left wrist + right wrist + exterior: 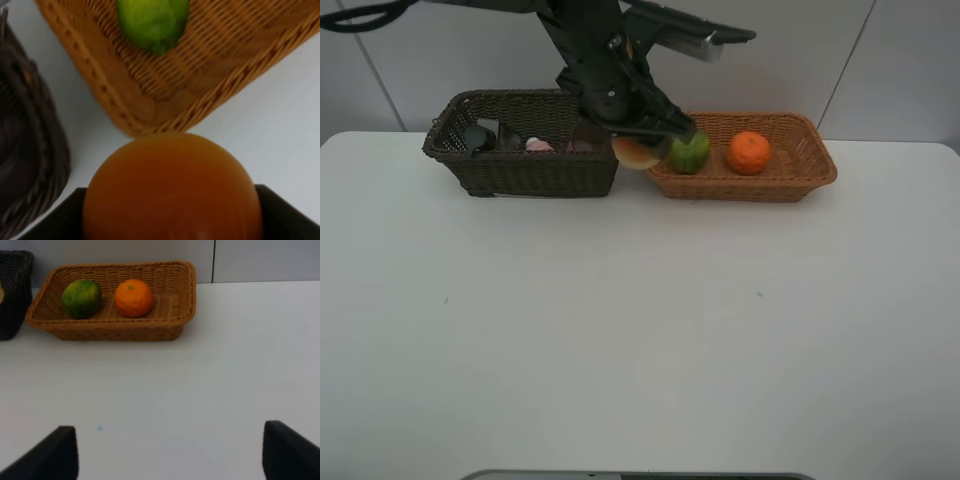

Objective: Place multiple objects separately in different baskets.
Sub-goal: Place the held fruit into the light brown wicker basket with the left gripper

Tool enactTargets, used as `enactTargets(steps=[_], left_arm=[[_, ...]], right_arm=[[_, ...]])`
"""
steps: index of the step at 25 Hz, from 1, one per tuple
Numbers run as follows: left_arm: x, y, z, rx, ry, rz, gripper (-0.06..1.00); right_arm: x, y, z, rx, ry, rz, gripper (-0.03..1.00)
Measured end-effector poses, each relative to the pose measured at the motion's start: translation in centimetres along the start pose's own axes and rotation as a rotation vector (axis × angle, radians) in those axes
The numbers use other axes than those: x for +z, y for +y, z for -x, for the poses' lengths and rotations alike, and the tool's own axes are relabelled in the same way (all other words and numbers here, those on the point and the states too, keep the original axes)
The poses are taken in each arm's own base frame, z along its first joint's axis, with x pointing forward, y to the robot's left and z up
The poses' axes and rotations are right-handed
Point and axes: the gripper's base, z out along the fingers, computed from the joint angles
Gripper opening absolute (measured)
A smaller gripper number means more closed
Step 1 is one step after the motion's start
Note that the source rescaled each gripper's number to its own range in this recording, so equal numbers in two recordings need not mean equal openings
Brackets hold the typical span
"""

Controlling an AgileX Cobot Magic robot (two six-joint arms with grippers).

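Note:
My left gripper (pixel 645 138) is shut on the orange-red bun (pixel 636 153), held over the gap at the near left corner of the orange-tan basket (pixel 800 185). In the left wrist view the bun (pixel 172 187) fills the space between the jaws. The green lime-like fruit (pixel 689 152) and the tangerine (pixel 750 152) lie in the tan basket. The dark brown basket (pixel 520 175) holds the grey pump dispenser (pixel 478 138) and the pink bottle (pixel 539 145); the mauve cup is mostly hidden by the arm. My right gripper (pixel 170 452) is open and empty above the table.
The two baskets stand side by side at the back of the white table (pixel 640 330), close to the wall. The left arm (pixel 595 50) reaches over the dark basket's right end. The right wrist view shows the tan basket (pixel 125 330) ahead.

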Motion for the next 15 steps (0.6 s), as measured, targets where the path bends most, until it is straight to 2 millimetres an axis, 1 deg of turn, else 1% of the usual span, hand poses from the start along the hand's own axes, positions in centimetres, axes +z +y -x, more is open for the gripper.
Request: enactTargets(steps=[1,5,8,13,15], left_arm=[[0.2,-0.4,0.9,0.001,-0.024,-0.008,0.74],[1.7,-2.0,3.0,0.012,-0.082,-0.033,0.74],[3.3,-2.5,3.5,0.017,-0.118,-0.041,0.74],[6.3,-3.0,3.2,0.021,-0.190,-0.056,0.74],[7.3,-3.1,3.2,0.023,-0.244,-0.065,0.74]], right_arm=[[0.0,0.0,0.0,0.000,0.000,0.000,0.55],[0.0,0.0,0.0,0.000,0.000,0.000,0.55],[0.0,0.0,0.0,0.000,0.000,0.000,0.55],[0.0,0.0,0.0,0.000,0.000,0.000,0.55],[0.0,0.0,0.0,0.000,0.000,0.000,0.55]])
